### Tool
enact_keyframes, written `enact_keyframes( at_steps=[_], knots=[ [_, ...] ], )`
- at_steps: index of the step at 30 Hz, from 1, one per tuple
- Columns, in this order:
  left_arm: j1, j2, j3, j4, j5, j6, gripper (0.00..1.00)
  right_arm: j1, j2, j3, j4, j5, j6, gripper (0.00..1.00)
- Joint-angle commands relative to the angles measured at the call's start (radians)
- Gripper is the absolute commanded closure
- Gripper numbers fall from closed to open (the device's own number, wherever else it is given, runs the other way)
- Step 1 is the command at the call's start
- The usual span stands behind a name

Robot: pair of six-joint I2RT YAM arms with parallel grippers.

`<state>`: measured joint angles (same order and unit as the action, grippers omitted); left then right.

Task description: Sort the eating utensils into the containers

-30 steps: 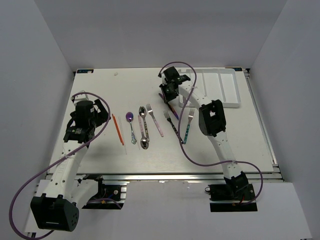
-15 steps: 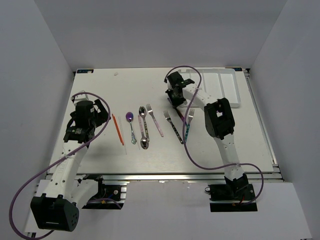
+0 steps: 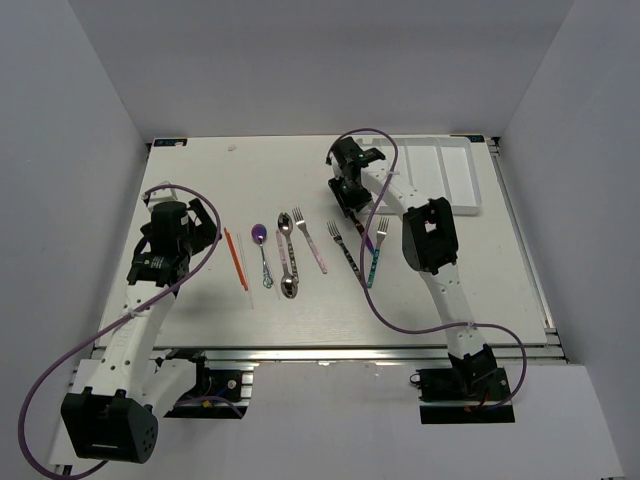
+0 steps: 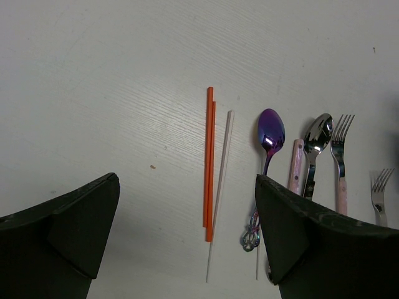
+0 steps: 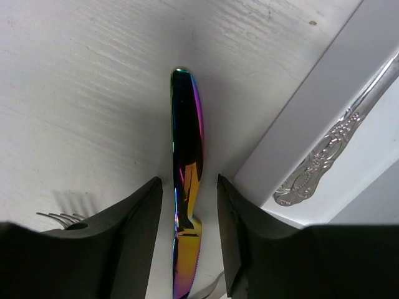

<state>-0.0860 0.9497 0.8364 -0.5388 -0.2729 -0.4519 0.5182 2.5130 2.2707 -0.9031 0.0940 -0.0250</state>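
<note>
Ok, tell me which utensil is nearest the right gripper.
The iridescent rainbow knife: it lies on the table between the right gripper's parted fingers, beside the white tray; the rest lie outside them.

You have no text, label, brand, number or sign to read in any view; the raised work on the silver handle (image 5: 318,165) at the right is scrollwork, not letters.
</note>
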Motion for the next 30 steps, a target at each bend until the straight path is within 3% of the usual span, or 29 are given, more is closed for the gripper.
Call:
enact_keyframes(
  at_steps=[1,8,14,17,22,26,30],
  knots=[
    [0.006,-0.023,-0.008,0.003,0.009,0.01,0.02,-0.004,0.112,-0.011,-0.074,-0.013,-0.039,0.54],
    [0.006,-0.02,-0.008,0.003,0.014,0.01,0.02,0.0,0.109,-0.085,-0.016,-0.036,-0.015,0.63],
    [0.006,-0.02,-0.008,0.003,0.012,0.01,0.02,0.008,0.173,-0.03,-0.06,-0.045,-0.009,0.69],
    [0.006,-0.025,-0.008,0.003,0.012,0.01,0.02,0.008,0.173,-0.048,-0.072,-0.022,-0.001,0.77],
    [0.006,-0.031,-0.01,0.003,0.012,0.01,0.02,0.011,0.129,-0.112,-0.036,-0.023,0.011,1.0],
    [0.008,-0.035,-0.01,0.002,0.008,0.01,0.02,0.022,0.037,-0.236,0.081,-0.081,0.048,1.0],
    [0.008,-0.043,-0.01,0.002,0.005,0.01,0.02,0.025,-0.1,-0.399,0.301,-0.263,0.123,1.0]
  ],
)
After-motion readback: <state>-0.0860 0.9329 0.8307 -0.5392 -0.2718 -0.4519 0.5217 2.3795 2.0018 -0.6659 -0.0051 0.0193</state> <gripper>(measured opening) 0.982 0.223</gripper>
